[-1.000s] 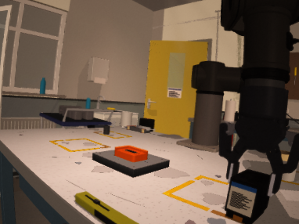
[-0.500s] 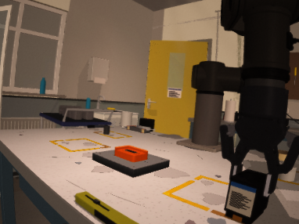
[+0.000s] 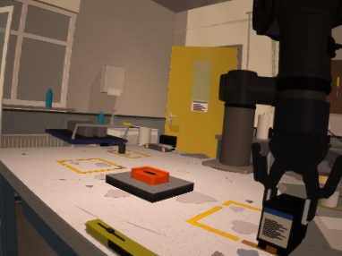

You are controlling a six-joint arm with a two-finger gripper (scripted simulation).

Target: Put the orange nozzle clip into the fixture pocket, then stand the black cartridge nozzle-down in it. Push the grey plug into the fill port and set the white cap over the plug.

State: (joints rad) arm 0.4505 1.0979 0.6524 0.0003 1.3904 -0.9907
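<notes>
The white cap [image 3: 330, 199] is partly hidden behind my finger at the far right. The black cartridge [image 3: 280, 225] stands on the table at the near right, with a white label and blue stripe on its face. The orange nozzle clip [image 3: 150, 175] sits in the grey fixture [image 3: 150, 185] at the table's centre. A small dark piece, perhaps the grey plug [image 3: 121, 147], stands further back in a yellow outline. My gripper [image 3: 286, 203] is straight above the cartridge and has closed on it.
The table's near edge runs along the lower left, with a yellow-green tool [image 3: 114, 238] lying by it. Yellow-outlined squares [image 3: 91, 164] mark the tabletop. A blue tray [image 3: 85, 134] and my arm's base [image 3: 237, 134] stand at the back.
</notes>
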